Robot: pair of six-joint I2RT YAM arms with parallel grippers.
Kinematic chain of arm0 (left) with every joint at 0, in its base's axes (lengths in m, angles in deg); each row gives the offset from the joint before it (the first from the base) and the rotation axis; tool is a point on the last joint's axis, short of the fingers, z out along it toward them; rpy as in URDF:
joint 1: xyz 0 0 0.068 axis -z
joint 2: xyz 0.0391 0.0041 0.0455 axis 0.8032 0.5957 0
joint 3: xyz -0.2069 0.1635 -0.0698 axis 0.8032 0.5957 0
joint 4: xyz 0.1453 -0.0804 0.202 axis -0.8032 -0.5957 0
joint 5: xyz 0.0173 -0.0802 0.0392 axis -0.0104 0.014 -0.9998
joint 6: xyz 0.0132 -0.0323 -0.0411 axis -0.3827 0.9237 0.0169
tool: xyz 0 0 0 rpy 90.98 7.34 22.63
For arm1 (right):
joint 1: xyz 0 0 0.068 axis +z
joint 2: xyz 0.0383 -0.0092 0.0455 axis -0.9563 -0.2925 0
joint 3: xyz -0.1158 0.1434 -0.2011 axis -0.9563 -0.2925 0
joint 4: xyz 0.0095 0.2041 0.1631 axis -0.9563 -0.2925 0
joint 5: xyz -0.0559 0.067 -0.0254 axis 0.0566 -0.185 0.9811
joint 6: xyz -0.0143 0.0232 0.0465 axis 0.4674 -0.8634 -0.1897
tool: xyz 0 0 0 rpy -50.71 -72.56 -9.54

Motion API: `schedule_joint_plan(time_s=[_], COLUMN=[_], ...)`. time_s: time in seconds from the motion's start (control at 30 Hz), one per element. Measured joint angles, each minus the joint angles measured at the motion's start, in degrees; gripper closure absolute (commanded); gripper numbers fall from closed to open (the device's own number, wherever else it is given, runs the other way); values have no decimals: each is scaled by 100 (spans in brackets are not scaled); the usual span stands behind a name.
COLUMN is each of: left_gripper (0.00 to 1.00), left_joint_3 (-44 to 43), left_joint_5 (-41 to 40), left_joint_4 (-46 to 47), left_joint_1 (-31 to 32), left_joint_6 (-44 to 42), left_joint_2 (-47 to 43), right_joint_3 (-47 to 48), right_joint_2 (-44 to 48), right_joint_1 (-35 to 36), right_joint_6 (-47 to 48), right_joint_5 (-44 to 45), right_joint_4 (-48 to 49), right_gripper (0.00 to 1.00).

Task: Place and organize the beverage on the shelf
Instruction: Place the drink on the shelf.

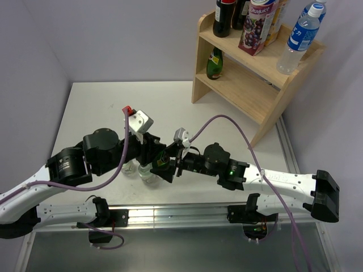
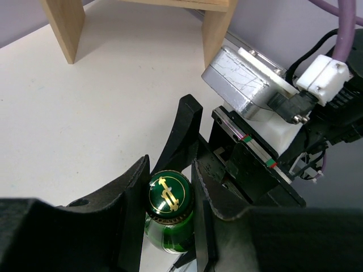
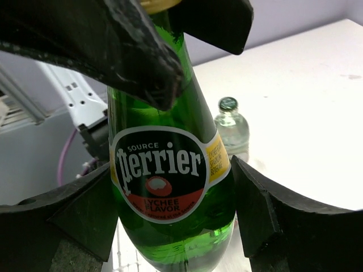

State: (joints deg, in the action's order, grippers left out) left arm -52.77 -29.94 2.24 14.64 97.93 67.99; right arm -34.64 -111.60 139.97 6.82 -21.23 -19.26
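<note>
Shelf [image 1: 244, 93] holds colas [image 1: 225, 17], cartons [image 1: 256, 25], water bottle [image 1: 298, 39] above, green bottle [image 1: 214, 63] below. Jaws of left gripper [image 2: 169, 177] pinch Perrier bottle [image 3: 170, 170] at its neck; jaws of right gripper [image 3: 173, 187] flank its body, grip unclear.

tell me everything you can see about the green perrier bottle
The bottle is green glass, upright, with a green cap stamped in gold and a black oval label reading Source Perrier, Lychee Flavor, with yellow side strips. The left fingers clamp its neck just under the cap; the right fingers flank its body at label height, contact unclear. Its base is out of view.
</note>
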Motion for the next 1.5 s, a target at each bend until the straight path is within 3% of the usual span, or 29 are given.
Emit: schedule_joint_plan(time_s=[0.07, 0.13, 0.33, 0.5, 1.0, 1.2, 1.5], left_gripper=[100, 100, 100, 100, 100, 100, 100], left_joint_3=[-28, -66, -332, -459, -852, -866, -863], left_joint_5=[-52, -98, -118, -83, -48, -76, -127], left_joint_4=[76, 136, 199, 192, -208, -201, -190], left_joint_1=[4, 11, 15, 15, 15, 4, -2], left_joint_6=[-39, -72, -181, -317, -494, -557, -667], left_joint_2=[120, 223, 479, 557, 745, 820, 815], right_joint_3=[0, -2, -24, -24, -50, -96, -197], right_joint_2=[85, 175, 404, 459, 337, 308, 289], right_joint_1=[-2, -7, -15, -15, -15, -9, -9], right_joint_6=[48, 107, 166, 254, 240, 229, 236], right_joint_5=[122, 238, 507, 638, 592, 492, 479], right_joint_4=[-149, -271, -363, -356, -46, -81, -59], right_gripper=[69, 72, 42, 35, 22, 10, 11])
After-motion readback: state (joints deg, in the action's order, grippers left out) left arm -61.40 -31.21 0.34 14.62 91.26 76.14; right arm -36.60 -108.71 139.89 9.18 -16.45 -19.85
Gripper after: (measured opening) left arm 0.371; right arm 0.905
